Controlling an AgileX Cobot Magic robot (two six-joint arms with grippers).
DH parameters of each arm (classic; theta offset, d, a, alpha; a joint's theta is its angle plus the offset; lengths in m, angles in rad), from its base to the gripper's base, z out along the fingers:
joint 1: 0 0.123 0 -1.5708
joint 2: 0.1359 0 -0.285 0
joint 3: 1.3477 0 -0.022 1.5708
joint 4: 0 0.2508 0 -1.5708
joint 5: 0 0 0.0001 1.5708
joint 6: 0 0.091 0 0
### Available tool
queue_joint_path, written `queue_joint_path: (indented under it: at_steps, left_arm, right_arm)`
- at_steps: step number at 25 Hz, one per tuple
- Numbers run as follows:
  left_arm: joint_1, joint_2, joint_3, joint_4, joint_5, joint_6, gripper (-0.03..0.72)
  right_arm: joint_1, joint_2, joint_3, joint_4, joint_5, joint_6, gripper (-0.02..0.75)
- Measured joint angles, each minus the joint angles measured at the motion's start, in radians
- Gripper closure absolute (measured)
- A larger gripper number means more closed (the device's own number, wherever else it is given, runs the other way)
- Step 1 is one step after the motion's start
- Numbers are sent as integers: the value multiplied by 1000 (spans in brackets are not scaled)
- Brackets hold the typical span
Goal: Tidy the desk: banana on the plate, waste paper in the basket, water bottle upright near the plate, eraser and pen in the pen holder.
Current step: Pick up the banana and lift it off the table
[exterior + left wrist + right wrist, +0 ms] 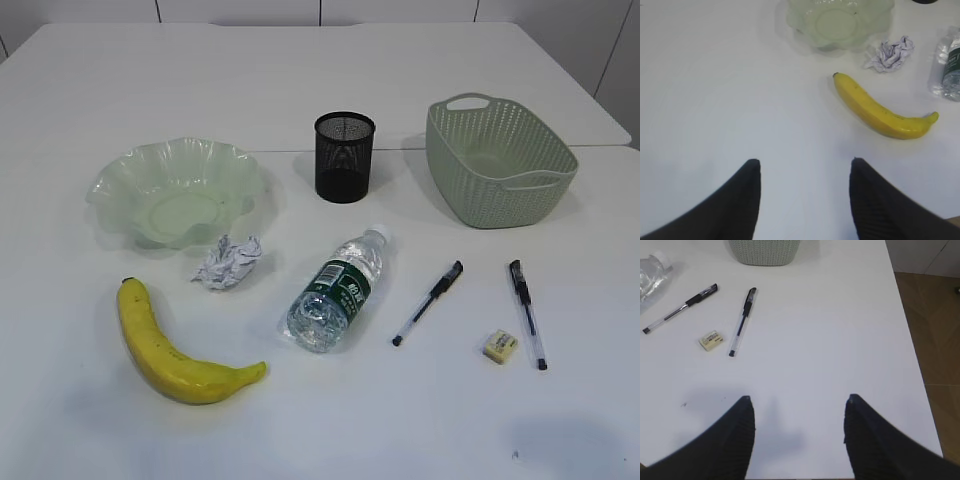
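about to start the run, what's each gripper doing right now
left gripper: open, holding nothing, above bare table
right gripper: open, holding nothing, above bare table

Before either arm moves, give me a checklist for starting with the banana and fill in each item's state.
1. Left pincer open and empty: ok.
2. Right pincer open and empty: ok.
3. Banana lying free on the table, nothing on top of it: ok.
4. Plate empty and ready to take the banana: ok.
5. Waste paper lies between banana and plate, touching neither but near the carry path: not ok.
6. Water bottle on its side beside the banana's tip, could roll if bumped: not ok.
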Motion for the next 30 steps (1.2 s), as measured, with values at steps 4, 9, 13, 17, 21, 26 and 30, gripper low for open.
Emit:
queue_joint_path:
  at_steps: [4, 9, 13, 17, 21, 26, 30]
  left_arm:
    - [0, 90, -39, -24, -2, 0, 286]
    - [0, 196, -58, -47, -5, 0, 286]
    - [-12, 261, -74, -47, 3, 0, 286]
    - [-34, 322, -120, -48, 43, 0, 286]
    - [-57, 381, -192, -51, 84, 0, 286]
    - [-74, 458, -280, -63, 111, 0, 286]
    - [-74, 508, -328, -98, 112, 0, 286]
  right_arm:
    - [0, 81, -45, -31, -14, 2, 309]
    - [0, 161, -61, -48, -28, 27, 309]
    - [0, 221, -63, -50, -25, 68, 309]
    - [0, 323, -104, -50, 47, 100, 309]
    - [0, 469, -196, -33, 117, 125, 309]
    - [0, 645, -368, 27, 128, 133, 309]
    - [0, 761, -510, 77, 128, 135, 309]
